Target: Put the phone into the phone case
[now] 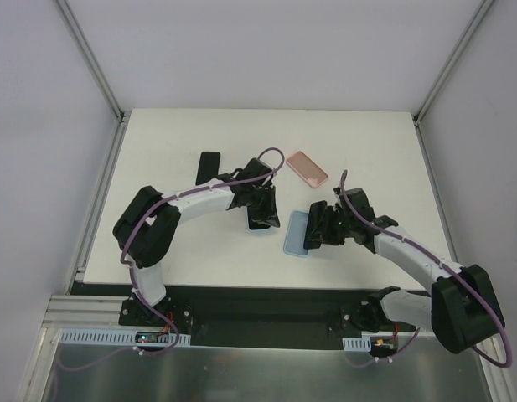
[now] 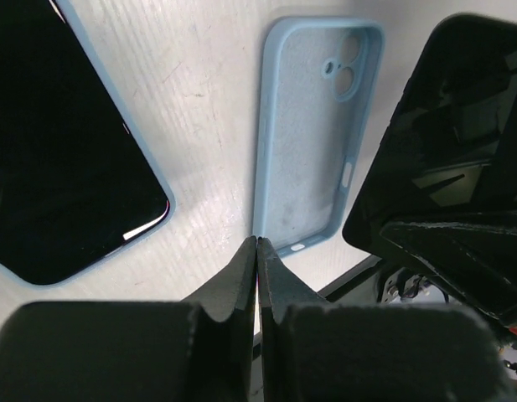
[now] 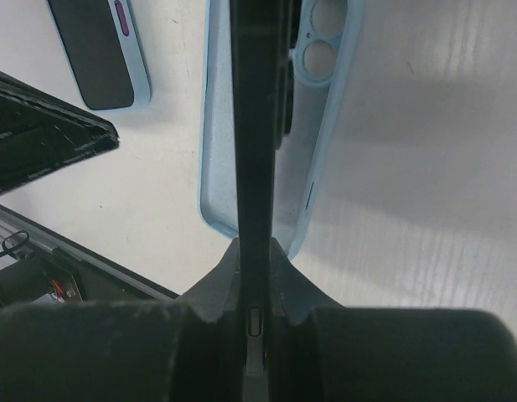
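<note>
White tabletop [image 1: 183,142], pale walls round it. Top ext. view: phone case [image 1: 295,233], light blue, lies centre-right in frame, long axis approx. up-down the frame. R gripper [image 1: 318,228] sits at its right edge, L fingertips just off its left edge; R gripper's load can't be made out from here. L gripper [image 1: 260,203] is left of centre, over a cased handset [image 1: 258,223] just left of the phone case. Also present, clear of the work: black slab [image 1: 209,166] upper left, pink case or handset [image 1: 307,168] upper centre. L wrist view: L fingers pressed tip to tip, nothing between; phone case open side up, empty, upper centre, camera holes at its top end; cased handset at left, R gripper a dark mass at right, near the case. R wrist view: R fingers clamped on the phone [image 3: 256,126], held edge-on, running straight up the frame from the tips, parallel w/ the case's long axis and over its hollow. Touching or not: can't tell. Judgement: next needs the phone rolled flat into the hollow; L gripper close by is the only likely obstruction.
</note>
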`<act>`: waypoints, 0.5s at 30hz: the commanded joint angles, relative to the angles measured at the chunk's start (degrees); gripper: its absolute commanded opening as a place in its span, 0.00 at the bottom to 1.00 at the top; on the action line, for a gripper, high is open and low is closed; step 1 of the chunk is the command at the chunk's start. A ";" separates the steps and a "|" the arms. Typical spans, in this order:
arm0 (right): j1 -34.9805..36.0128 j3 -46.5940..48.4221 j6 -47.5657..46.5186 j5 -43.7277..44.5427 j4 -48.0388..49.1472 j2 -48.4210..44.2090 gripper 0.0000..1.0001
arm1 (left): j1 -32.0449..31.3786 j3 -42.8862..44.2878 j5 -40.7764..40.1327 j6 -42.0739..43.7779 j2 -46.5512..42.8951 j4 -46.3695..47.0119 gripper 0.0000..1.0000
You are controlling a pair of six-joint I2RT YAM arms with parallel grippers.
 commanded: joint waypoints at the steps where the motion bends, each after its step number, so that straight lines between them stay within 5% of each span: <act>1: 1.11 0.83 2.81 -0.74 6.43 1.61 0.04 | -1.42 -2.67 -1.08 -1.61 0.89 1.91 0.00; 15: 4.54 1.09 5.71 -1.88 10.40 9.35 0.05 | -5.81 -5.40 -2.14 -5.57 3.88 5.16 0.00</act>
